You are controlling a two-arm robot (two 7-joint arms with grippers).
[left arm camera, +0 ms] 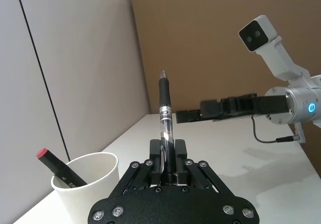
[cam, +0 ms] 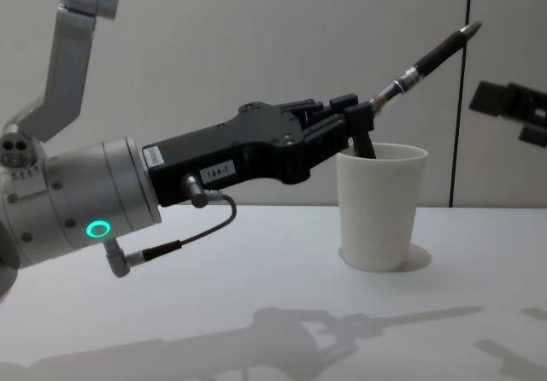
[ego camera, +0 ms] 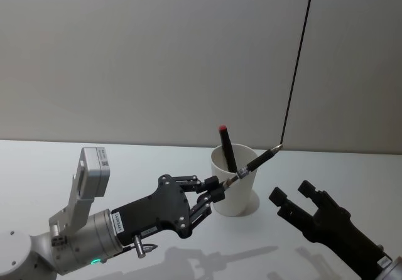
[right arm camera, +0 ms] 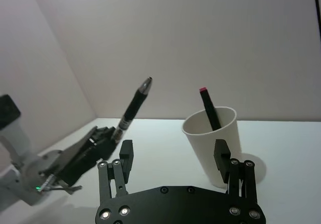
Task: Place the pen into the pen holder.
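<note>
My left gripper [ego camera: 221, 188] is shut on a black pen [ego camera: 254, 164], gripping its lower end. The pen slants up and to the right, its tip out past the right rim of the pen holder [ego camera: 235, 195], a white paper cup. A black marker with a red cap [ego camera: 227, 148] stands inside the cup. From the chest view the pen [cam: 427, 56] rises over the cup [cam: 380, 210], and the left gripper [cam: 355, 129] is level with the rim. My right gripper [right arm camera: 173, 151] is open and holds nothing, to the right of the cup [right arm camera: 200, 143].
The white table [ego camera: 157, 161] runs back to a pale wall. A thin dark vertical line [ego camera: 295, 73] runs down the wall behind the cup. A brown board [left arm camera: 225, 43] stands behind the right arm in the left wrist view.
</note>
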